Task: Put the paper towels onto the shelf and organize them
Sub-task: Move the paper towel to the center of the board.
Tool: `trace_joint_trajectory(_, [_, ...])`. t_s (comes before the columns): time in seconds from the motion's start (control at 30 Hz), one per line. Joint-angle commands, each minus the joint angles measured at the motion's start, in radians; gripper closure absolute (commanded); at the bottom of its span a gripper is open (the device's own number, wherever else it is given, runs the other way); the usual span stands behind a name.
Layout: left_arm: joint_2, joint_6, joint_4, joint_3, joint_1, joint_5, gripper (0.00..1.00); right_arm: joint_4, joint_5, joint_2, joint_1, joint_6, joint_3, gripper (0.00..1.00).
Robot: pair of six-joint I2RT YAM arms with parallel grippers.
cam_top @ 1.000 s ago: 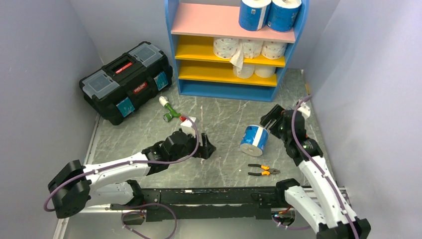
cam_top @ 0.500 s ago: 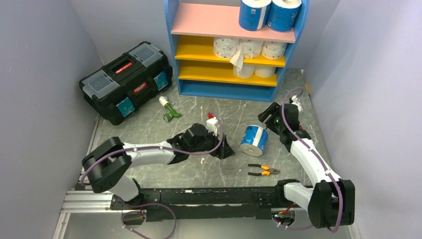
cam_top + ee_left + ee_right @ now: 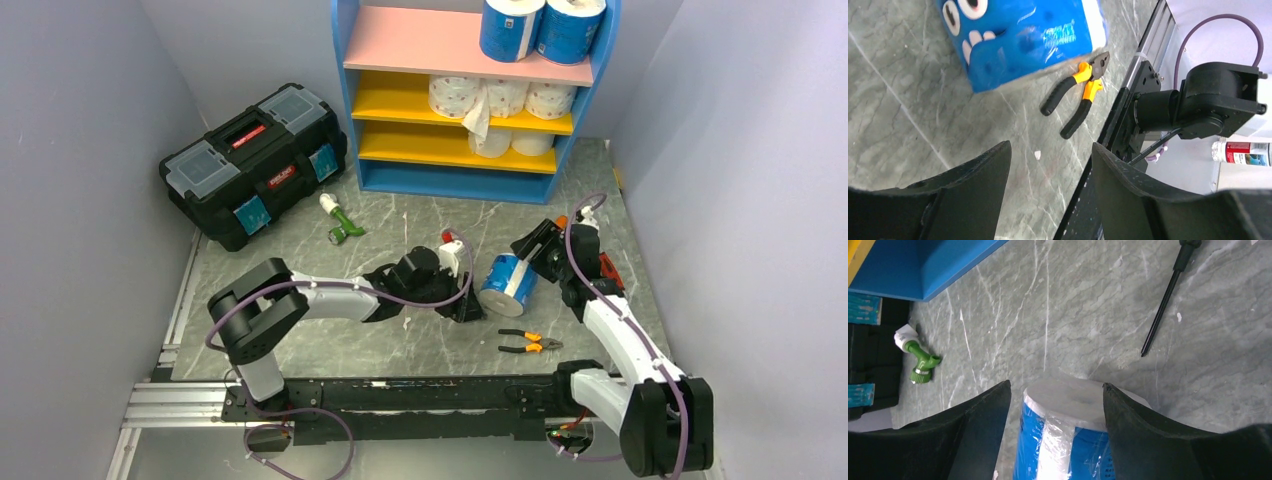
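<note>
A blue-wrapped paper towel roll (image 3: pixel 505 285) lies tilted on the grey floor, also showing in the left wrist view (image 3: pixel 1023 35). My right gripper (image 3: pixel 535 255) reaches onto it from the right. In the right wrist view the roll (image 3: pixel 1073 440) sits between the fingers of that gripper (image 3: pixel 1056 385), which is still partly open. My left gripper (image 3: pixel 468 305) lies low just left of the roll; its fingers (image 3: pixel 1050 150) stand apart over bare floor. The shelf (image 3: pixel 460 180) holds two blue rolls (image 3: pixel 540 28) on its pink top and white rolls (image 3: pixel 505 97) on the yellow boards.
A black toolbox (image 3: pixel 255 165) sits at the back left, with a green-and-white nozzle (image 3: pixel 338 222) in front of it. Orange-handled pliers (image 3: pixel 530 343) lie near the front rail (image 3: pixel 400 395). A thin black rod (image 3: pixel 1160 310) rests on the floor beyond the roll. Grey walls close both sides.
My left arm has swung right toward the blue roll and its jaws have narrowed. My right gripper has come down over the roll and partly closed; the roll has tipped slightly.
</note>
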Motion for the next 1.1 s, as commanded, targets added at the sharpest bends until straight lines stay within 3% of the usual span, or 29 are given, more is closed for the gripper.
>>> trace_joint_trajectory(0.0, [0.047,0.005,0.030,0.073,-0.008,0.012,0.35,0.006,-0.034,-0.064,0.018,0.015,-0.030,0.30])
trace_joint_trajectory(0.47, [0.016,-0.009,-0.035,0.044,0.003,-0.213,0.35,-0.087,0.010,-0.324,0.187,0.165,-0.172,0.32])
trace_joint_trajectory(0.7, [-0.058,-0.048,-0.057,-0.039,0.055,-0.327,0.34,-0.090,0.041,-0.354,0.305,0.216,-0.192,0.32])
trace_joint_trajectory(0.9, [-0.097,-0.053,-0.057,-0.079,0.137,-0.334,0.33,-0.091,0.040,-0.373,0.339,0.225,-0.192,0.30])
trace_joint_trajectory(1.07, [-0.097,-0.047,-0.070,-0.066,0.158,-0.316,0.33,-0.135,0.081,-0.376,0.339,0.198,-0.159,0.22])
